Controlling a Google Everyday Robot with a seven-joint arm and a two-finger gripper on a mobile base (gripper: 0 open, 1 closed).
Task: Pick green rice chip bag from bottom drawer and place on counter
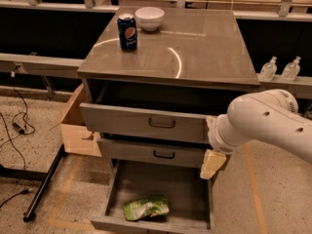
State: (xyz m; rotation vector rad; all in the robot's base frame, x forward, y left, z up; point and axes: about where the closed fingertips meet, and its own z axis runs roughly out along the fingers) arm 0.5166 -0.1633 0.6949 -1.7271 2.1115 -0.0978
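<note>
The green rice chip bag point(146, 207) lies flat on the floor of the open bottom drawer point(195, 194), near its front wall and left of centre. The counter point(204, 48) is the glossy grey-brown top of the cabinet. My gripper point(213, 164) hangs from the white arm in front of the right end of the middle drawer, above the right side of the bottom drawer. It is up and to the right of the bag and apart from it.
A Pepsi can point(127, 31) and a white bowl point(149, 18) stand at the counter's back left. Two upper drawers point(146, 123) with dark handles are partly pulled out. A cardboard box point(78, 128) and a black stand leg point(46, 182) are at the left. Two bottles point(268, 68) stand on the right shelf.
</note>
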